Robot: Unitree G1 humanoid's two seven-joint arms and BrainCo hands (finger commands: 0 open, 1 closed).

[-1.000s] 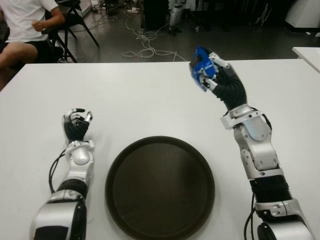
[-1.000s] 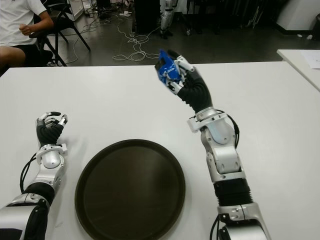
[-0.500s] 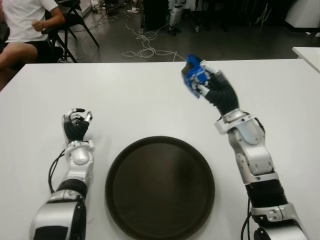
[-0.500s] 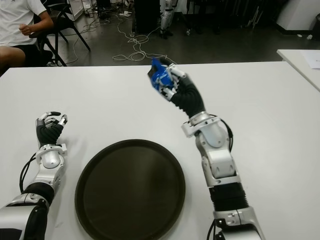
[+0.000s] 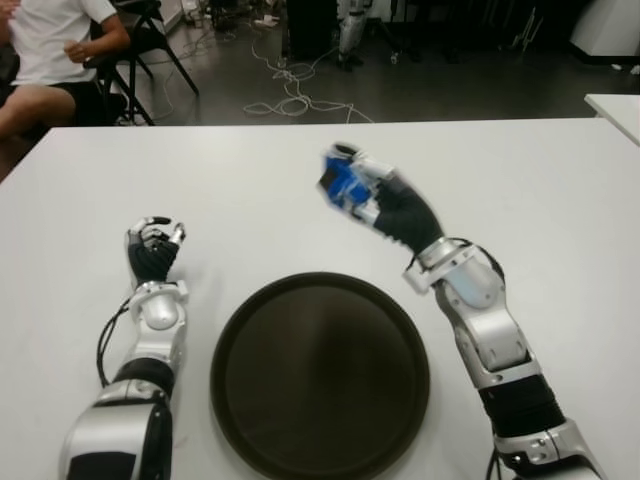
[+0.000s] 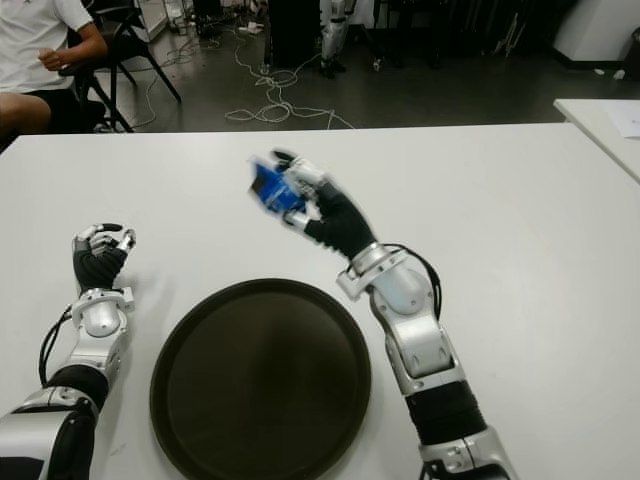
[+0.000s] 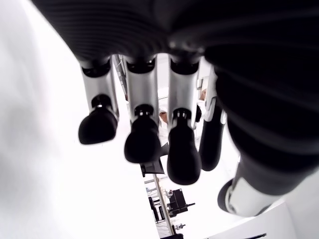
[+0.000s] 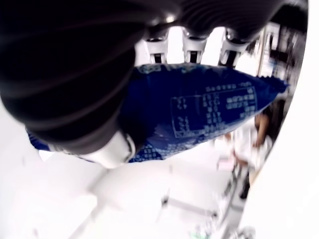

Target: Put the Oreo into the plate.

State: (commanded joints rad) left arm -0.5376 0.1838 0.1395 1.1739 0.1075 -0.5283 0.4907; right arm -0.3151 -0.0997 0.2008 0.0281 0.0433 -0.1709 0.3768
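The right hand (image 5: pixel 375 200) is raised above the white table (image 5: pixel 250 180), just beyond the far rim of the plate and a little right of its middle, with the forearm slanting back down toward the near right. Its fingers (image 8: pixel 194 42) are wrapped around the blue Oreo pack (image 8: pixel 199 112), and the thumb presses across the wrapper's front, so the pack is gripped firmly and held clear of the table. In the head camera the pack (image 5: pixel 343 184) shows as a blue patch at the far-left tip of the hand, blurred.

Near the hand, on the table, lies the round dark plate (image 5: pixel 235 400), with nothing on it. It sits close to the near edge, between the two arms.

The left hand (image 5: pixel 152 248) shows to the left of the plate, well apart from the pack. Its fingers (image 7: pixel 142 139) are curled inward and hold nothing.

Past the far edge of the table the dark floor carries a tangle of white cables (image 5: pixel 290 95). At the far left a person (image 5: pixel 45 50) in a white shirt and dark shorts sits beside a black chair (image 5: pixel 150 40). A corner of a second white table (image 5: pixel 615 108) shows at the far right.
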